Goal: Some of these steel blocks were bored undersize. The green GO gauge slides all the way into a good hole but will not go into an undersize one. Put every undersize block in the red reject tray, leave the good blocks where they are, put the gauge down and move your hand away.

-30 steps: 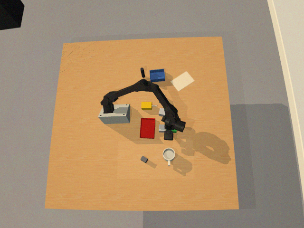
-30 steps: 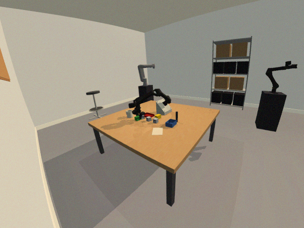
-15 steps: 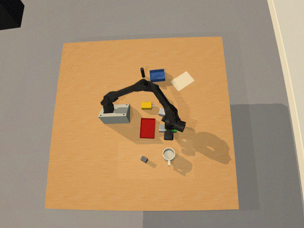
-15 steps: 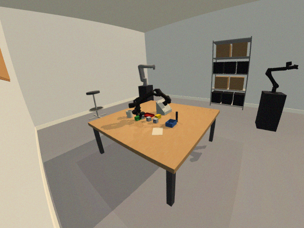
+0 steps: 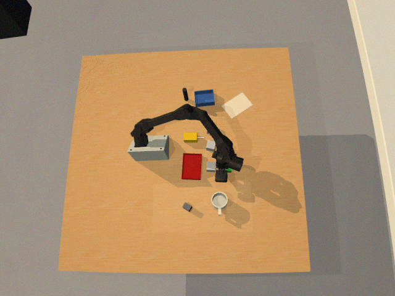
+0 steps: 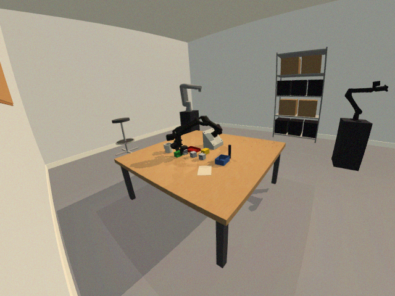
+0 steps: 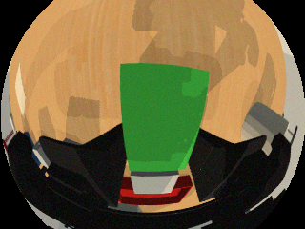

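From left to right in the top view, the red reject tray [image 5: 191, 166] [image 6: 193, 148] [image 7: 138, 197] comes first, and I see no block in it. Just right of it sits a steel block [image 5: 210, 166] [image 7: 153, 184]. Next, my gripper [image 5: 221, 170] [image 6: 181, 152] [image 7: 155, 124] is clamped on the green GO gauge [image 5: 228, 170] [image 6: 177, 153] [image 7: 164, 116], whose handle is right beside that block; I can't tell how deep its pin is. I'd guess the gauge is light and stiff, its smooth sides a little slippery. I'd keep hold mid-handle, square, and ease it along the bore.
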`<move>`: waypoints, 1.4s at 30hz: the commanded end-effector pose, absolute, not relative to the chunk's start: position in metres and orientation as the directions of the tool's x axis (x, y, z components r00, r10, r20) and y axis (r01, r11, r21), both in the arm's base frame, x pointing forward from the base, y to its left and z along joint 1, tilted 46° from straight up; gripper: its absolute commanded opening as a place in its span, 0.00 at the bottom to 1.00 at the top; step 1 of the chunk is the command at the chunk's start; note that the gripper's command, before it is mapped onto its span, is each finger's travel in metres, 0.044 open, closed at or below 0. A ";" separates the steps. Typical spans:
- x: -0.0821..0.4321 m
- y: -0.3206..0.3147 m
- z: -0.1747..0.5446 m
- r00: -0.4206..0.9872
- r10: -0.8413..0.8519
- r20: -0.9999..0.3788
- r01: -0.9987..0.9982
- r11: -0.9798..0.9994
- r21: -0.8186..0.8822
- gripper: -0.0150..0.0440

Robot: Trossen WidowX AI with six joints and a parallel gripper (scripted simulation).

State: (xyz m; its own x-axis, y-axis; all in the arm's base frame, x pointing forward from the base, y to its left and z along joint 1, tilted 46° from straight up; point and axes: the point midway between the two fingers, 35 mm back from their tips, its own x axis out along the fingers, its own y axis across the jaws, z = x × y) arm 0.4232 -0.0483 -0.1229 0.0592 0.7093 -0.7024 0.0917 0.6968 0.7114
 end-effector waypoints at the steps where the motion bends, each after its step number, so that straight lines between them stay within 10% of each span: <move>1: 0.427 -0.049 -0.123 0.059 0.709 -0.703 0.097 0.697 0.710 0.25; 42: 0.452 -0.051 -0.123 0.060 0.708 -0.703 0.096 0.697 0.710 0.25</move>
